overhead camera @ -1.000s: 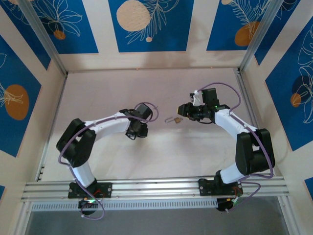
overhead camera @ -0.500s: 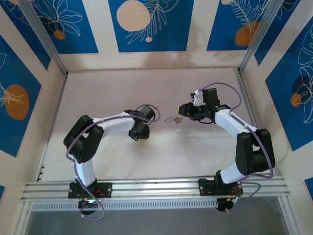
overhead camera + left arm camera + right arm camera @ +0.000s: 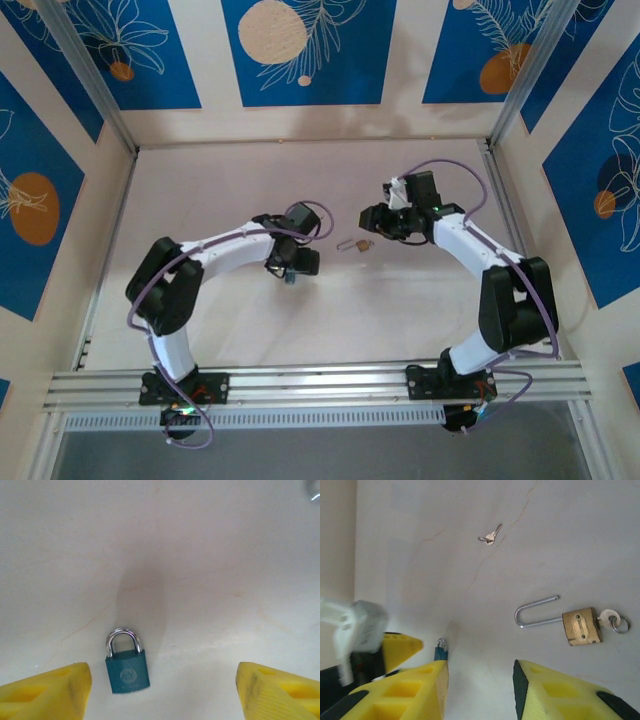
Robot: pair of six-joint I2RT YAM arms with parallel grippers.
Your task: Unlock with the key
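My left gripper [image 3: 162,680] hangs wide over the teal padlock [image 3: 127,667]; the right gripper [image 3: 480,667] is half-open and empty. Next I need the loose key [image 3: 490,535].

Both arms bend inward toward each other, elbows pushed outward. The left gripper [image 3: 291,268] points downward, its yellow fingers [image 3: 50,692] spread wide and gripping nothing. The right gripper [image 3: 372,220] faces the left arm, its fingers [image 3: 415,692] parted and empty.
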